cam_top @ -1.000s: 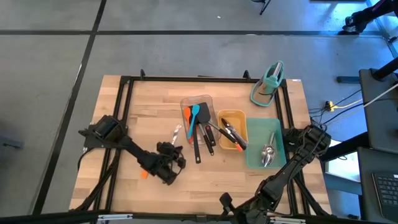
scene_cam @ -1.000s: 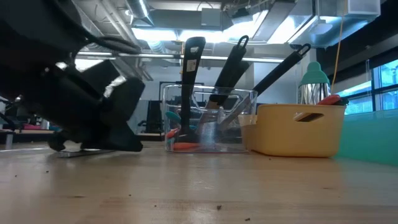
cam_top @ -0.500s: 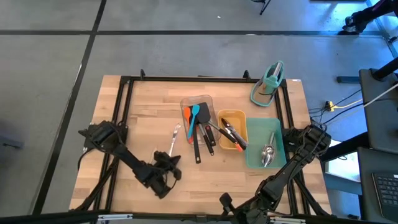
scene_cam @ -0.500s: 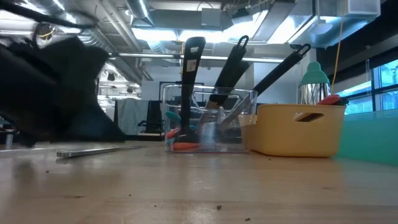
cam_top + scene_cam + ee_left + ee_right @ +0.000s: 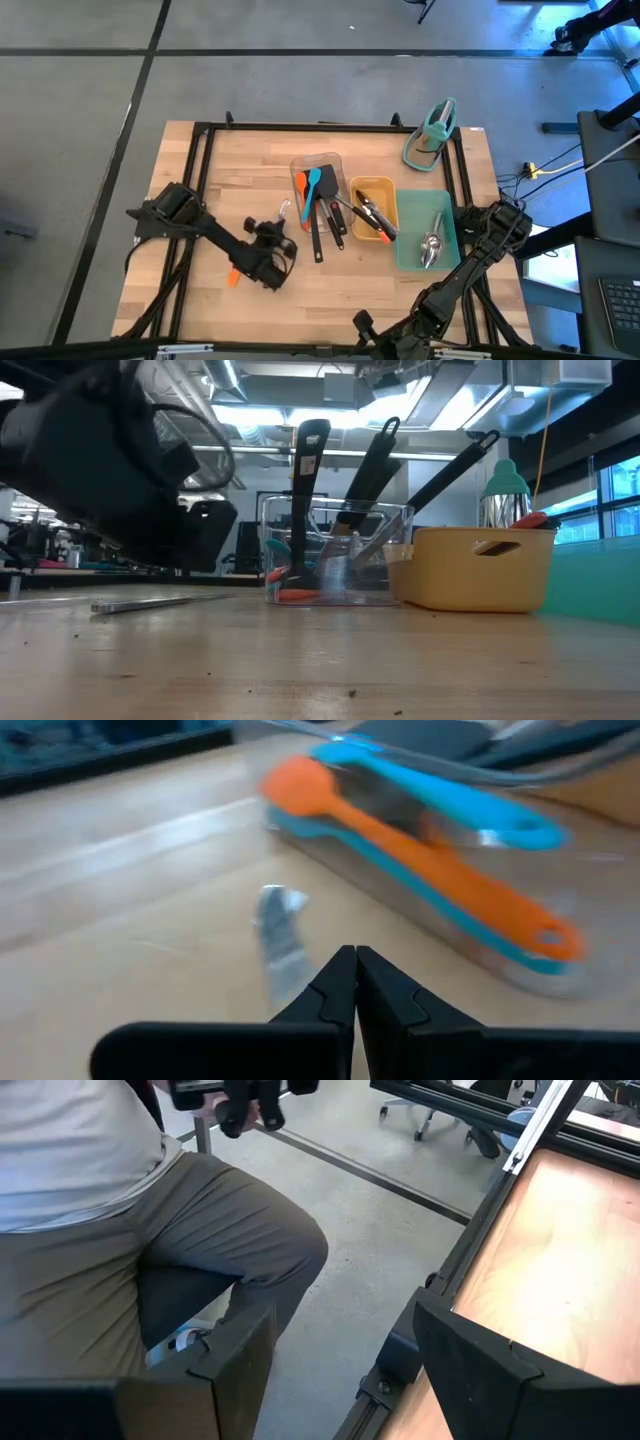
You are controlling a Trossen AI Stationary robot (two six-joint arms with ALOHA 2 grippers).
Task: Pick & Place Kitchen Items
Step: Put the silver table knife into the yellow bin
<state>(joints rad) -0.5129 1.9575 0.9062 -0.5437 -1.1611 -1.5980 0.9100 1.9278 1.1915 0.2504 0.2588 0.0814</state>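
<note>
— Since half a second ago the left gripper [image 5: 272,238] has swung back toward the middle of the counter [image 5: 230,180] and now hangs over the loose steel spoon [image 5: 280,935]; a second ago it sat lower, nearer the front edge.

— Fingers?

— Pressed together, tip to tip, with nothing between them [image 5: 355,982]. The spoon lies flat on the wood just ahead of them, beside the clear tray [image 5: 335,160] that holds the orange spatula [image 5: 420,860], the blue spatula [image 5: 470,810] and the black turners [image 5: 318,225].

— So what could go wrong?

— If they come down closed, they'll likely shove the spoon instead of pinching it. It's thin, shiny and flat, so I'd expect it to skid or spin, perhaps into the tray wall.

— And the right gripper [image 5: 330,1370]?

— Parked at the counter's front edge, fingers spread, a seated person [image 5: 120,1230] beyond it. The yellow tray [image 5: 372,192] and teal tray [image 5: 410,225] already hold tongs [image 5: 375,215] and spoons [image 5: 432,245].
</note>
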